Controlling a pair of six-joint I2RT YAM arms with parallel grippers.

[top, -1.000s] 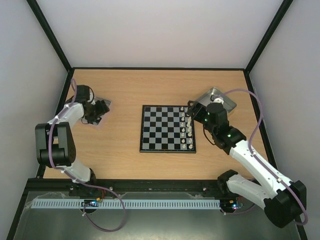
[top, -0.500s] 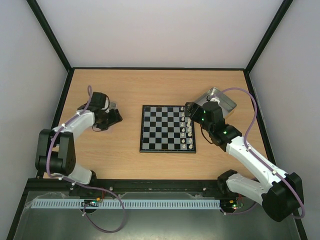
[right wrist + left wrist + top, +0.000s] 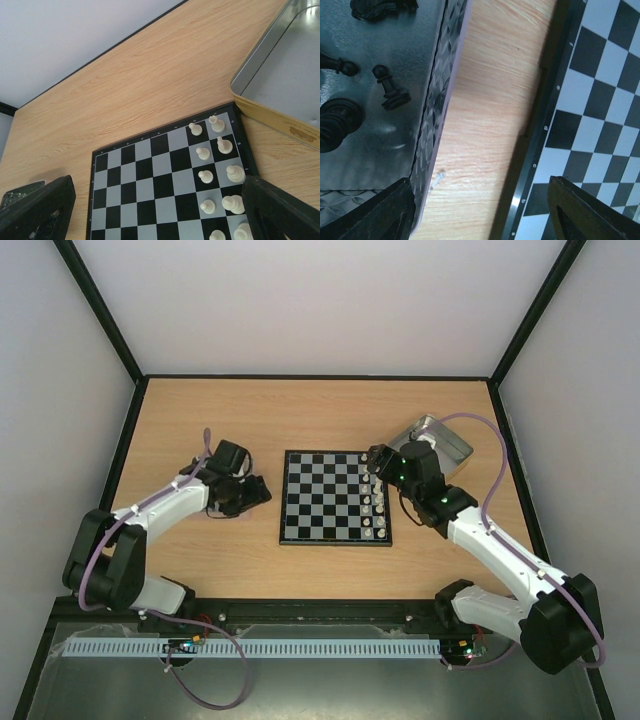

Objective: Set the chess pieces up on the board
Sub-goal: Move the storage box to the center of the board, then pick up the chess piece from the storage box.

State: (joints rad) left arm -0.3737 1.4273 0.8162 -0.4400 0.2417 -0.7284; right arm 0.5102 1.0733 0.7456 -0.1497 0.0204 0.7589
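The left gripper (image 3: 479, 192) has its black fingers (image 3: 380, 212) wide apart and grips nothing; only the light wooden table (image 3: 485, 100) shows between them. Ahead of one finger lies a shiny rectangular metal tray (image 3: 395, 45) that contains the tiny black chess pieces (image 3: 391, 91). Ahead of the other finger is the small black-and-silver checkered board (image 3: 605, 95). The right gripper (image 3: 157, 192) is also fully spread and empty. Between its fingers (image 3: 40, 207) lies the board, and the pale silvery-white pieces (image 3: 224, 146) stand nearer to one finger.

Board (image 3: 320, 496) black-silver checks; chess pieces (image 3: 390, 92) black and white; table (image 3: 300, 420) pale woodgrain.
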